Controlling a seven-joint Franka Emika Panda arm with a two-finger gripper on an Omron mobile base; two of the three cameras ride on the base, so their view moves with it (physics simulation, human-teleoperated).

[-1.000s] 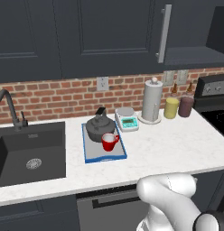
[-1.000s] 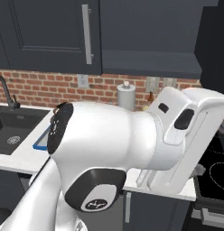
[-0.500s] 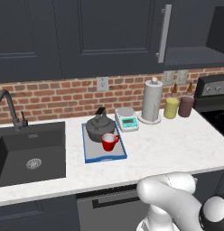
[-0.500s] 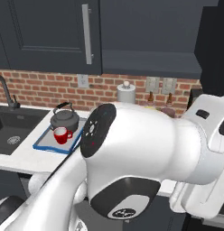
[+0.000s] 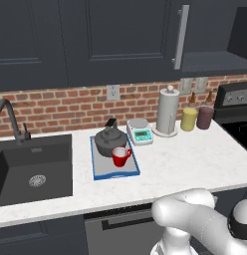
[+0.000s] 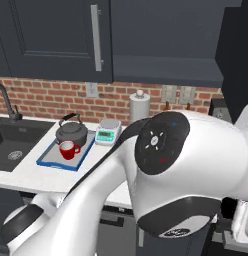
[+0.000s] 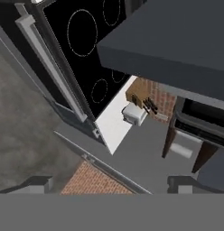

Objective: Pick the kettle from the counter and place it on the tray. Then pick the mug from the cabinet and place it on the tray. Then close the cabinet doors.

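On the tray (image 5: 101,172), kettle (image 5: 109,141) and mug (image 5: 120,157), far from the jaws, jaws apart (image 7: 111,184)

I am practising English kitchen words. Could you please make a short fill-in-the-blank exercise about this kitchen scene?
1. The kettle and the red mug both sit on the ____.
2. The paper towel roll stands beside a ____ jar.
3. The sink lies to the ____ of the tray in the left base view.
4. The cabinet doors are ____.

Missing words: tray; yellow; left; open
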